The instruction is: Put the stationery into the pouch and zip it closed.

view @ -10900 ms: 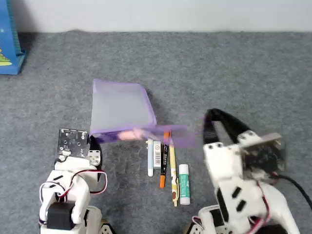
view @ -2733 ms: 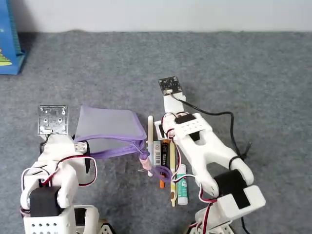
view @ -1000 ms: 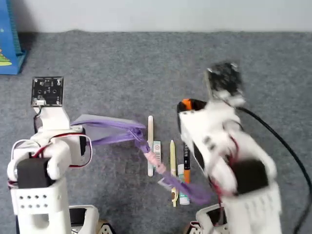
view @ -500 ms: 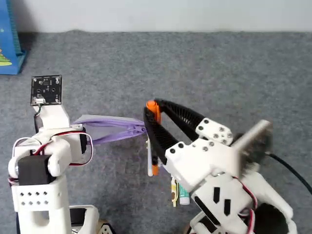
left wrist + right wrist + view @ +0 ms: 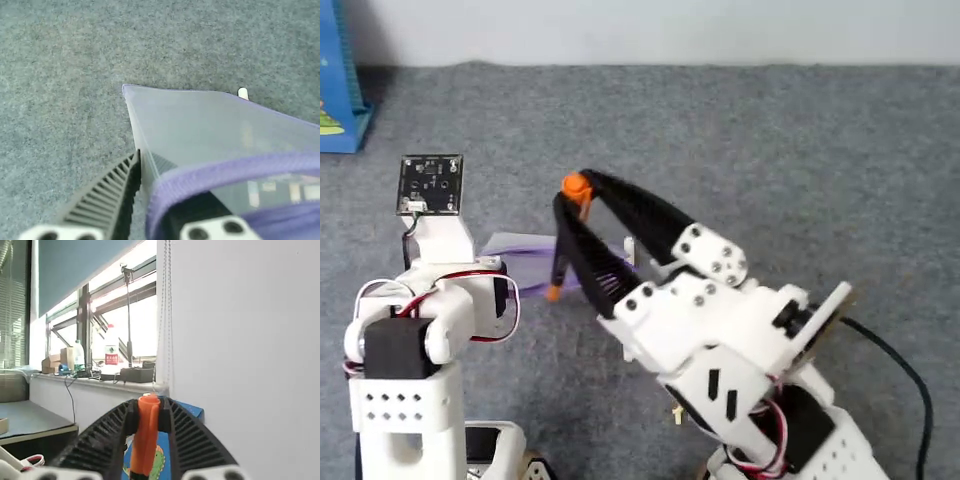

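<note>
A translucent pouch (image 5: 525,262) with a purple zip edge (image 5: 225,170) lies left of centre, and my left gripper (image 5: 143,161) is shut on its near edge. Raised above the pouch's right end, my right gripper (image 5: 570,200) is shut on a black pen with an orange cap (image 5: 575,185) and an orange tip (image 5: 553,293); the pen hangs nearly upright. In the right wrist view the orange pen (image 5: 146,437) sits clamped between the two fingers. Beyond the pouch, a white pen's end (image 5: 243,92) pokes out. The right arm hides most of the other stationery.
A blue box (image 5: 340,90) stands at the far left edge by the wall. The tip of a yellow pen (image 5: 677,415) peeks out under the right arm. Grey felt covers the table, with open room at the back and right.
The right arm has swung left with the orange pen, from over the stationery row to over the pouch's right end. The left arm keeps its hold on the pouch.
</note>
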